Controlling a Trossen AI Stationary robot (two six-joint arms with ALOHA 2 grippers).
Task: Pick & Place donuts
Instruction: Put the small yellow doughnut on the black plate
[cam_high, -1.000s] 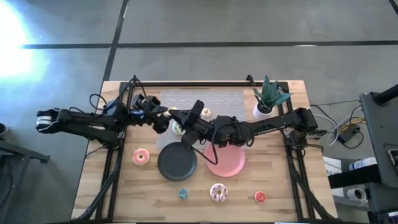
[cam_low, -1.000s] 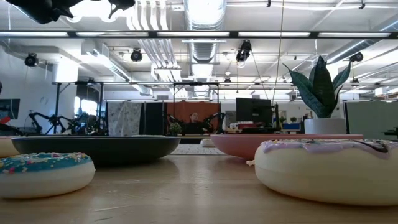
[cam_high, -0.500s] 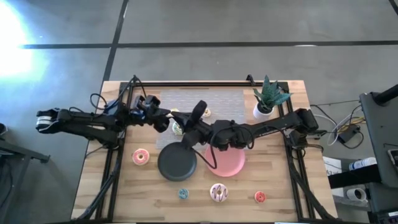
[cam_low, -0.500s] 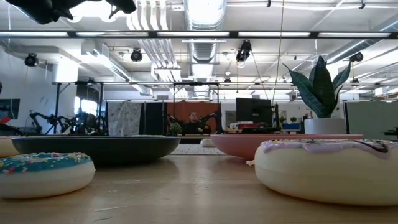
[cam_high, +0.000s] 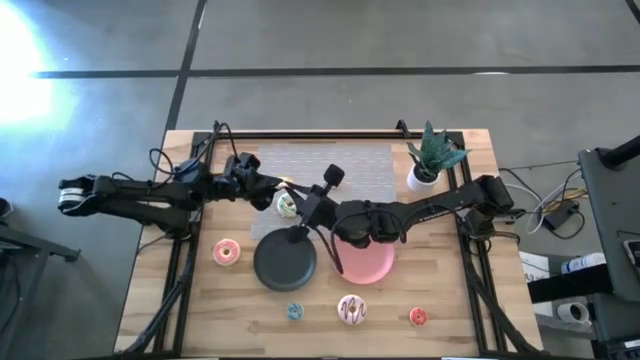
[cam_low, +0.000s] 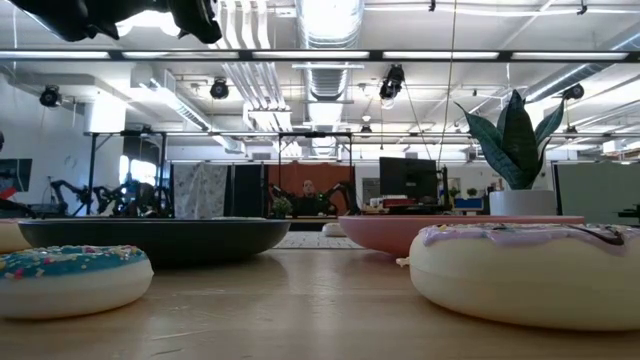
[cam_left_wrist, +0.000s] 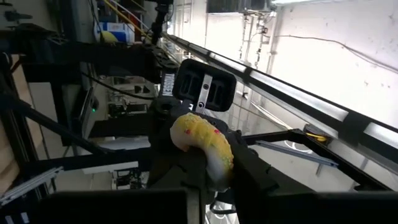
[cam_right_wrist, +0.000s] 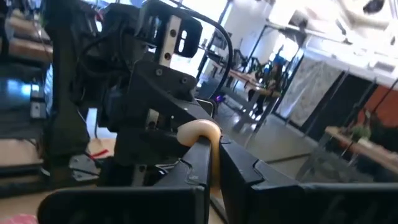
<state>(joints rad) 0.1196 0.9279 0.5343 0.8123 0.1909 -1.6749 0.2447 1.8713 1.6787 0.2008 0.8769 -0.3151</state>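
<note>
In the high view, your two arms meet in the upper middle of the frame, above the table. The left gripper reaches in from the left and the right gripper from the right. The yellow donut sits between them, which reads as a hand-over in the air. Below them lie the black plate and the pink plate, both without donuts. The pink donut lies left of the black plate. The blue donut, striped donut and red donut wait along the lower edge.

In the low view, only dark arm parts show at the upper left, so you learn nothing about the grip here. The blue donut fills the lower left and the striped donut the lower right. The plates and the potted plant stand behind them.

In the left wrist view, the yellow donut stands on edge in the centre, wedged between the left gripper's narrowly parted jaws. It looks held there.

In the right wrist view, the right gripper's jaws are nearly together. The donut's pale rim is pinched at their tips. You likely want this side gripping until the other hold is sure, since letting go early could drop the donut short of a plate.
</note>
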